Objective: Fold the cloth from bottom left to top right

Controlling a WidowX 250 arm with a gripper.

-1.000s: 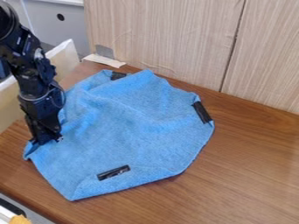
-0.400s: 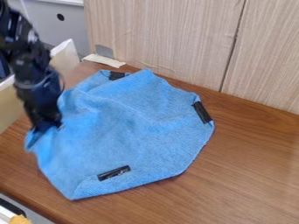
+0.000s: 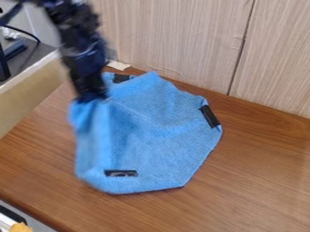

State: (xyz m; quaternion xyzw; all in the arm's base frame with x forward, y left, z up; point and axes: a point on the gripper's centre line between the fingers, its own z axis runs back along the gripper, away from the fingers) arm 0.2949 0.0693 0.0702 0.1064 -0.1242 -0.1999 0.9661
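Note:
The black gripper (image 3: 92,97) is at the upper left of the view, shut on the left part of the blue cloth (image 3: 160,129). That part is raised, and its cloth hangs in folds below the fingertips. The rest of the cloth lies spread on the wooden table, its right corner folded in under a black strip. Another black strip is near the cloth's front edge, and one more is at its top, just right of the gripper.
Wood-grain panels (image 3: 181,41) stand along the back of the table (image 3: 260,181). A pale board (image 3: 30,93) borders the left side. A piece of tape (image 3: 118,65) lies at the back edge, behind the cloth.
The gripper has moved up and to the right, lifting the cloth's left corner with it. The cloth's front left part has drawn rightward, baring table there. The right side has stayed put.

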